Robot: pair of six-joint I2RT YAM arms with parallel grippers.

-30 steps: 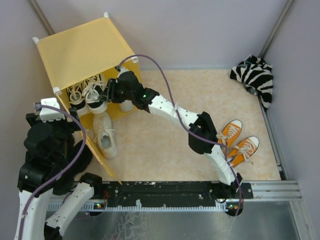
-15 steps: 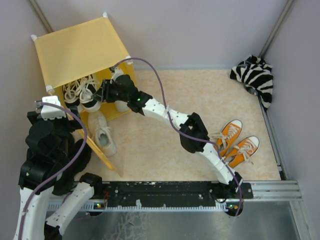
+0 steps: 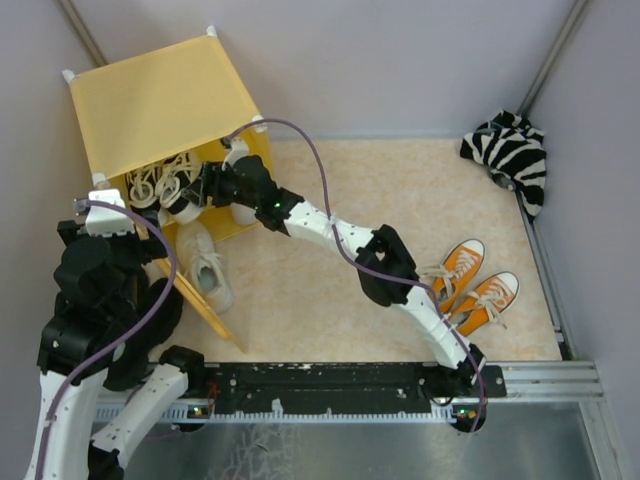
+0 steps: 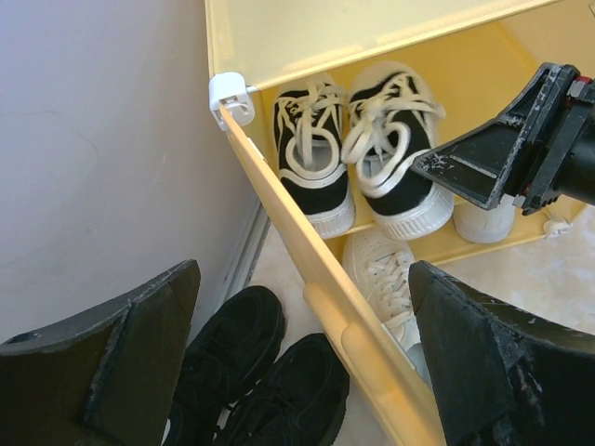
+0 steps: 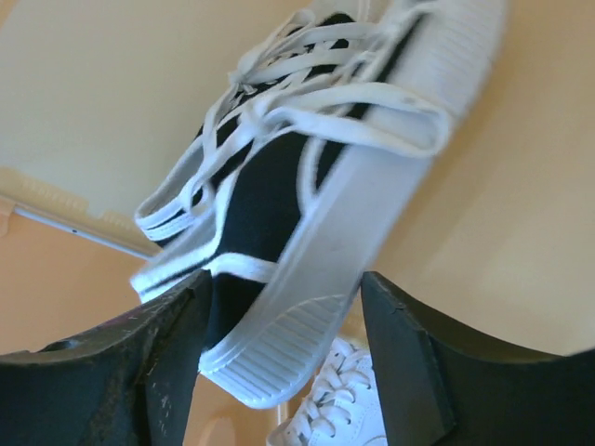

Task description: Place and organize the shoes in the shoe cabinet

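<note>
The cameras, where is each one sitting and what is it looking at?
Top external: up high behind the arms, looking down at the yellow shoe cabinet, orange shoes, and both arms.
Left wrist: on the left arm, facing the cabinet's open front; the left claw is wide open, its fingers at the bottom.
Right wrist: on the right arm, very close to one black-and-white shoe between the right claw fingers.
Shared: the black-and-white shoes appear in all three views.

Right hand [image 3: 205, 190] pushed black-and-white shoe [image 3: 178, 197] deeper into cabinet [image 3: 160, 105].
</note>
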